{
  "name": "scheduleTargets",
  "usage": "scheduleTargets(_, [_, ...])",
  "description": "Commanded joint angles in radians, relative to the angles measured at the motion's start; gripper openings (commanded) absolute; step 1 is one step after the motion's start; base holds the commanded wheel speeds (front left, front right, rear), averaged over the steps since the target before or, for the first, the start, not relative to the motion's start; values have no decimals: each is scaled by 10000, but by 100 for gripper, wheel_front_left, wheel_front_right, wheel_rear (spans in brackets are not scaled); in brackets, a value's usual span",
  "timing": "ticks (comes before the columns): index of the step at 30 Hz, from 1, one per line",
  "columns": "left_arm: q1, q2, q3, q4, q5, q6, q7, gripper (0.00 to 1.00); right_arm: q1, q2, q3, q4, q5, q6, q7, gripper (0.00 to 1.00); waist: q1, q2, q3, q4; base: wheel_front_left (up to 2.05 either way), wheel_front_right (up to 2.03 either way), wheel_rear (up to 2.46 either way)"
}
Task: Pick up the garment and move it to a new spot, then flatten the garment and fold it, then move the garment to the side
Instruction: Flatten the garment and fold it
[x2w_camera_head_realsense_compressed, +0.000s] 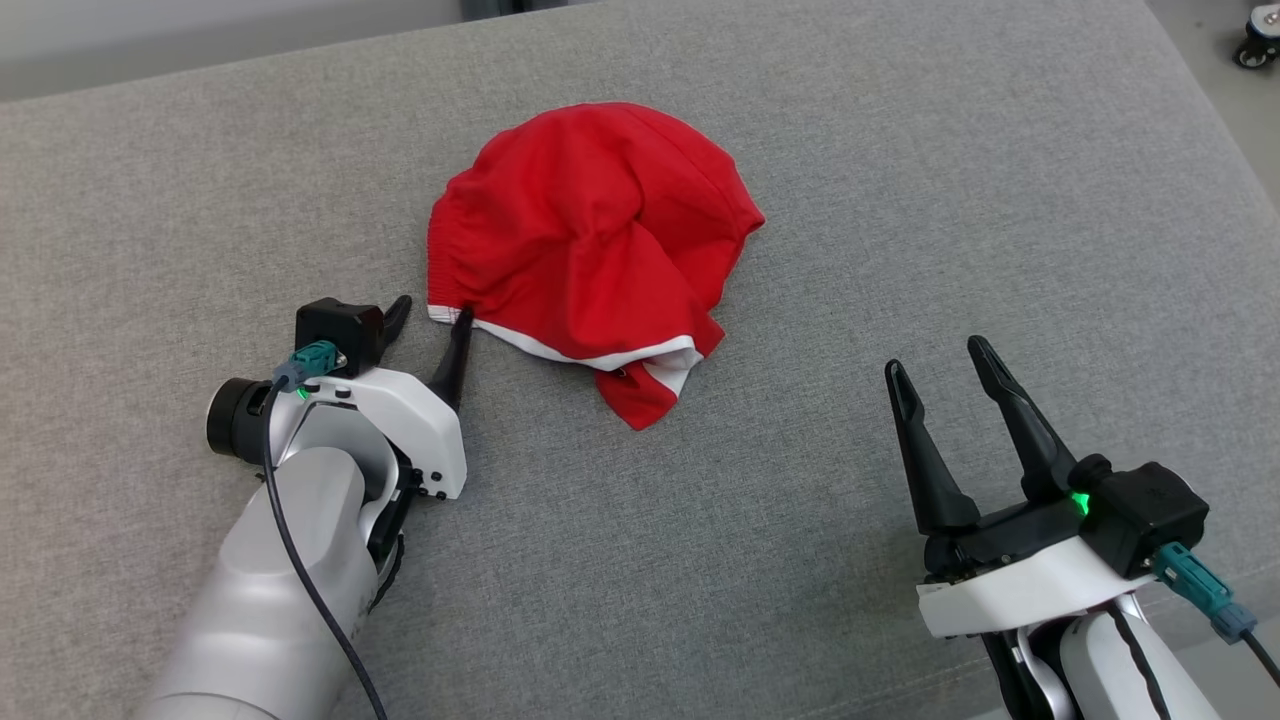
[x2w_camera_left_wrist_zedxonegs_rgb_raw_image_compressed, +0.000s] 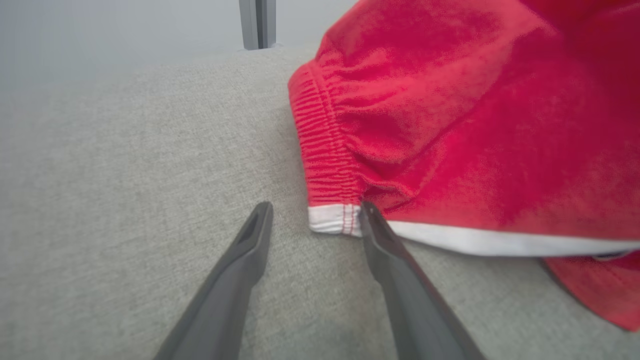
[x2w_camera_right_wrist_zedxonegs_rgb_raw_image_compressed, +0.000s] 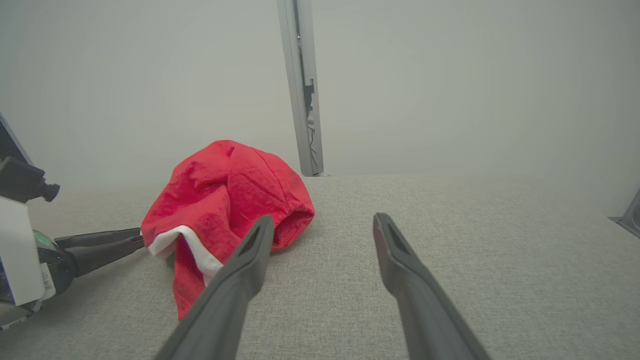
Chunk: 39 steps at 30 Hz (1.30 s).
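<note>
Your left tool (x2w_camera_head_realsense_compressed: 432, 310) reaches low over the grey fabric surface (x2w_camera_head_realsense_compressed: 850, 160), jaws wide astride the white-hemmed corner of the crumpled red garment (x2w_camera_head_realsense_compressed: 590, 230) lying mid-surface. You're at the first pick-up, I judge, so next close on that corner. Your right tool (x2w_camera_head_realsense_compressed: 935, 356) points forward, well apart, wide and empty.

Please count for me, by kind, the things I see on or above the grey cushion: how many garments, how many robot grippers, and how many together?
red garment: 1
grippers: 2, the left gripper and the right gripper
total: 3
</note>
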Motion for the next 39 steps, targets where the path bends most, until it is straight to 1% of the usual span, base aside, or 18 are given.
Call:
scheduleTargets(1, [-158,65,-21,73,51,0,-12,42,-137,-70,-25,-73,39,24,-10,100,0,0,26,-46,0,0,0])
scheduleTargets(2, [-158,62,-27,106,34,-2,-12,31,-139,-65,-44,-80,30,24,-10,100,0,0,29,-64,0,0,0])
scheduleTargets(3, [-157,59,-80,131,66,-4,-12,13,-134,-58,-54,-81,23,24,-10,100,0,0,28,-80,0,0,0])
scheduleTargets(4, [-127,52,-130,147,70,-6,-11,0,-127,-47,-65,-77,22,24,-10,100,0,0,19,-93,0,0,0])
scheduleTargets(9, [137,35,-345,104,-74,-11,-5,0,-3,7,-129,1,29,24,-10,100,0,0,-182,-102,0,0,0])
scheduleTargets(13, [307,28,-619,-832,-525,-12,-14,0,165,71,-163,61,41,24,-10,100,0,0,-503,-27,0,0,0])
scheduleTargets(15, [552,108,-871,-1622,-993,-13,-13,0,254,105,-197,90,70,24,-10,100,0,0,-721,31,0,0,0])
scheduleTargets(21, [955,825,-2030,-4091,-2879,-14,50,0,540,198,-129,248,118,24,-10,100,0,0,-1507,11,0,0,0])
scheduleTargets(24, [919,1147,-2586,-5174,-3928,-14,465,0,714,244,-114,322,155,24,-9,100,0,0,-1920,-122,0,0,0])
scheduleTargets(26, [768,1303,-2727,-5681,-4447,-13,832,0,845,256,-92,395,167,24,-9,100,0,0,-2189,-233,0,0,0])
scheduleTargets(27, [671,1279,-2772,-5891,-4674,-14,1022,0,911,257,-82,430,180,24,-8,100,0,0,-2318,-290,0,0,0])
scheduleTargets(28, [671,1279,-2772,-5891,-4674,-14,1022,0,911,257,-82,430,180,24,-8,100,0,0,-2318,-290,0,0,0])
scheduleTargets(30, [495,1119,-2705,-6084,-4932,-6,1334,0,1049,233,-92,493,187,24,-9,100,0,0,-2554,-396,0,0,0])
scheduleTargets(37, [-634,157,-2601,-6402,-5613,865,2308,0,1341,206,-178,546,154,24,-8,100,0,0,-2945,-697,0,0,0])
scheduleTargets(38, [-827,66,-2619,-6476,-5725,1021,2392,0,1353,209,-180,551,157,24,-8,100,0,0,-2963,-725,0,0,0])
scheduleTargets(39, [-1134,-66,-2662,-6627,-6108,1338,2574,0,1358,215,-177,547,155,24,-9,100,0,0,-2985,-773,0,0,0])
